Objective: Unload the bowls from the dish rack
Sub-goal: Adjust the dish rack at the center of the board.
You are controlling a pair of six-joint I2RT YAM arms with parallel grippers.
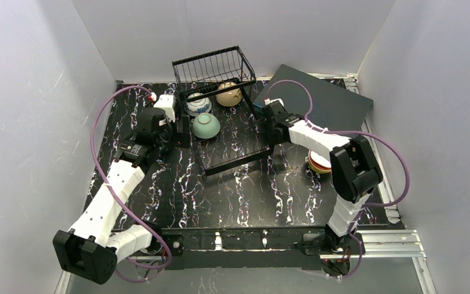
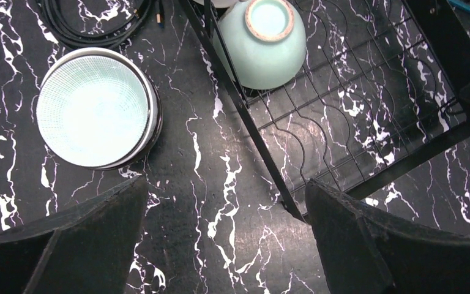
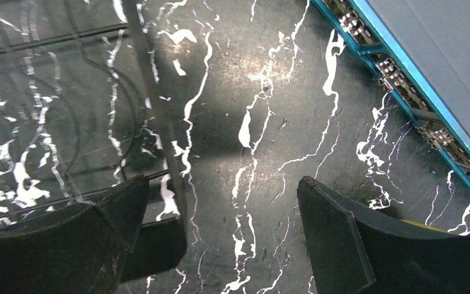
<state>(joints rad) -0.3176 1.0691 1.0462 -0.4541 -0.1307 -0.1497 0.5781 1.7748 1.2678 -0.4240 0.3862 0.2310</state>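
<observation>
Nearest me, the two arms rise from the near table edge and reach out to the dish rack, one on each side. The left gripper hangs over the rack's left rail with its jaws spread wide and nothing between them. Just to its right a pale green bowl sits upside down inside the rack. A dark-rimmed bowl stands upright on the table outside that rail.

The right gripper is spread and empty too, over the table beside the rack's right rail, near the teal box. A blue-and-white bowl and a beige bowl sit under the raised basket at the far end, and a small stack of bowls rests on the table at right.

It looks like a pause between picks, partway through unloading. The next move should be for the left gripper to shift right over the pale green bowl, clear the rail, and close on its slick upturned wall.
</observation>
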